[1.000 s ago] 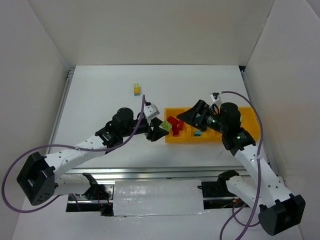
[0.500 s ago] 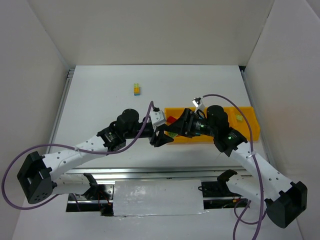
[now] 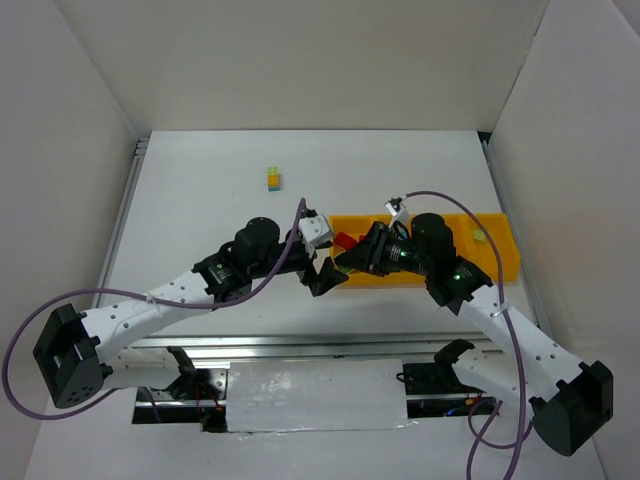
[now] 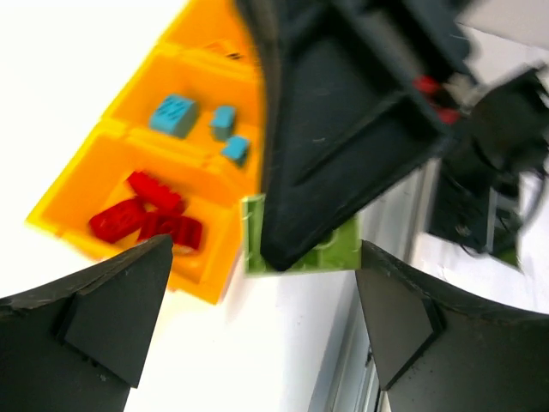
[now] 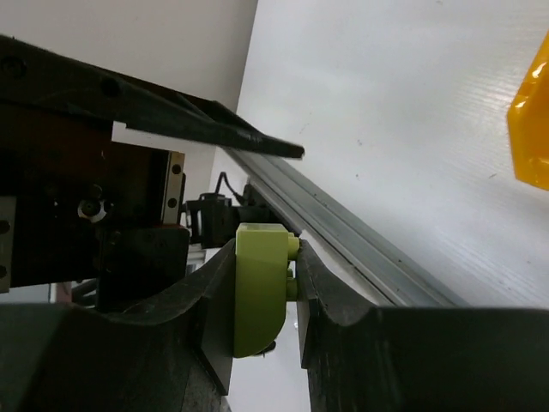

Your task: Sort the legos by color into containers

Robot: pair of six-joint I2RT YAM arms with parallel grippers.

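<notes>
Right wrist: right pincer (image 5: 264, 266) tight around pale green brick (image 5: 257, 309)

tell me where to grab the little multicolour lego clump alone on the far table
Grip the clump across its two long sides, coming straight down from above. It lies alone on the table, longer front-to-back than across, with room on either side, so that narrow span looks easiest to close on.
</notes>
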